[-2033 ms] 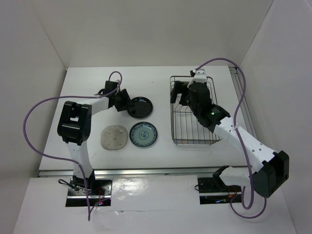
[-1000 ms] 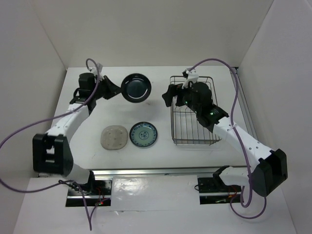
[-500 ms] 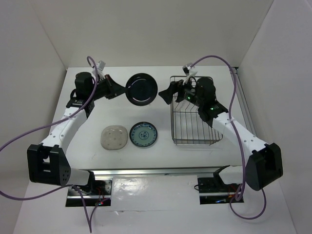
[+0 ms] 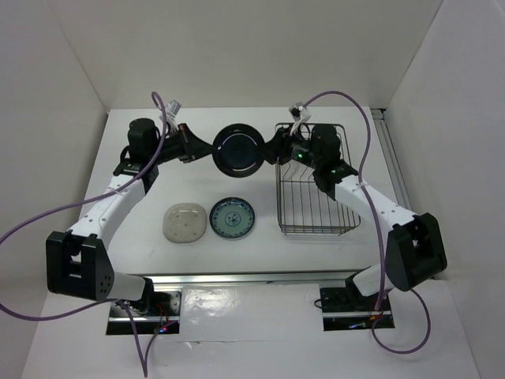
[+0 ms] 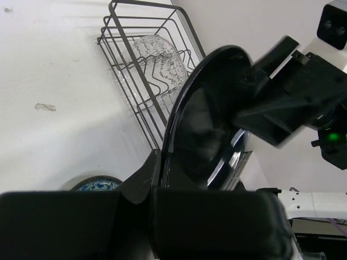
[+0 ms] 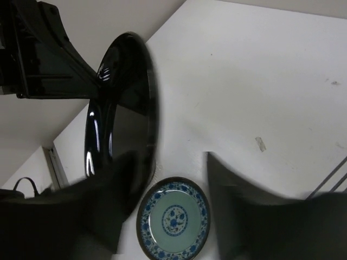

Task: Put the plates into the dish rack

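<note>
A glossy black round plate hangs roughly level in the air between the arms. My left gripper is shut on its left rim. My right gripper is at the plate's right rim, open. In the right wrist view one finger overlaps the black plate and the other stands well apart from it. The dish rack sits to the right, with a clear plate upright inside it. A blue-and-white plate and a beige speckled plate lie flat on the table.
White walls close in the table at the back and on both sides. Purple cables loop above both arms. A small scrap lies on the white surface near the rack.
My left arm has lifted the black plate up off the table. My right gripper has swung left from above the rack to the plate's rim, and its jaws have narrowed somewhat.
</note>
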`<state>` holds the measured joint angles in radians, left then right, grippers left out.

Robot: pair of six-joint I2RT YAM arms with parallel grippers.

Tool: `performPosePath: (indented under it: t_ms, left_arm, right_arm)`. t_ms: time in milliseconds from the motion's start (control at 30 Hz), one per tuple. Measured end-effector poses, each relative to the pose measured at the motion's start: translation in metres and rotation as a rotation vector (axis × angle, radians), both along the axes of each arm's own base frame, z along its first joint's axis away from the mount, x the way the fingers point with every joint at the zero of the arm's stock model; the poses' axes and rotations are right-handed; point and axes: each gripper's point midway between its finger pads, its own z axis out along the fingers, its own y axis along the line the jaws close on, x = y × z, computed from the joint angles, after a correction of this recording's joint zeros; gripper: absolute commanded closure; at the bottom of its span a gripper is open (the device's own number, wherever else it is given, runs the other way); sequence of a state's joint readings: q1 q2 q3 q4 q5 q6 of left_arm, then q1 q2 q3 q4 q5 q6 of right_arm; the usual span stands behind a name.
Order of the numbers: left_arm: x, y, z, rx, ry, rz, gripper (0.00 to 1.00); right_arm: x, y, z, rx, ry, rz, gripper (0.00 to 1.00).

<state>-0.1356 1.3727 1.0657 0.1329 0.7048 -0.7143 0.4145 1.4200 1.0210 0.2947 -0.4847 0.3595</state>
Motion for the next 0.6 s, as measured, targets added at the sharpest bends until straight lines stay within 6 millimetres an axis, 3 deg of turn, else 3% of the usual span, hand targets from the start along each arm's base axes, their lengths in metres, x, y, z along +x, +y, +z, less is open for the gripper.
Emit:
performPosePath:
  t_ms: [33,67,300,367,400,533,600]
  left_arm:
    - [0.0,-0.001,-0.001,0.0,0.0,-0.001,1.0]
    - [-0.001,-0.001,-0.002,0.0,0.002,-0.001,1.0]
    - [-0.001,-0.008,-0.008,-0.003,0.003,-0.03,0.98]
    - [0.0,-0.011,-0.008,-0.012,0.002,-0.042,0.66]
    - [-0.001,-0.014,-0.008,-0.022,0.014,-0.048,0.01]
    - [0.002,-0.009,-0.02,-0.002,0.076,0.002,0.0]
    - [0.006,-0.001,-0.031,0.024,0.121,0.061,0.0]
  right_arm:
    - [0.0,0.001,-0.001,0.008,0.009,0.006,0.84]
    - [-0.001,0.003,-0.001,0.017,0.02,0.014,0.98]
    - [0.008,-0.004,-0.003,0.129,0.126,0.005,1.0]
    - [0.007,-0.008,-0.004,0.174,0.15,0.021,1.0]
    - [0.007,-0.013,-0.006,0.191,0.168,0.023,1.0]
    - [0.019,-0.043,-0.013,0.166,0.195,-0.096,1.0]
    - [0.026,-0.068,-0.005,0.122,0.171,-0.231,1.0]
